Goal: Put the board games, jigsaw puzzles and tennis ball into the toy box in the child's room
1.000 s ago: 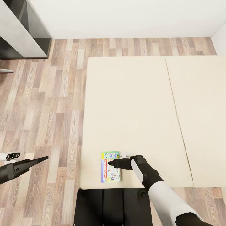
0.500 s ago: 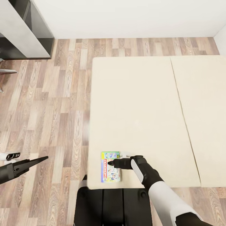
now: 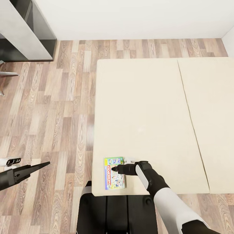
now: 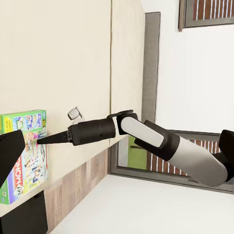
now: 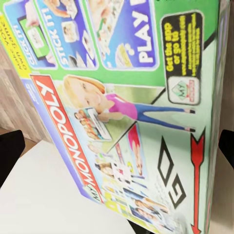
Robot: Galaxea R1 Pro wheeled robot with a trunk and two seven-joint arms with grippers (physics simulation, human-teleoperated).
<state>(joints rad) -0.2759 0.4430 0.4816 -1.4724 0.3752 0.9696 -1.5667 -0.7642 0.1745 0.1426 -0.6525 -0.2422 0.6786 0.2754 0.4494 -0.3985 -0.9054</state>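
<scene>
green board game point(image 3: 114, 173) flat at the near corner of the bed point(image 3: 143, 107), right fingers point(image 3: 114, 169) wide open over it. left fingers point(image 3: 44, 164) over wood floor point(image 3: 48, 107), grip unclear. dark cabinet point(image 3: 24, 32) far left.

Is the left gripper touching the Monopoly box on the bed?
No, the left gripper hangs over the wooden floor, apart from the Monopoly box.
</scene>
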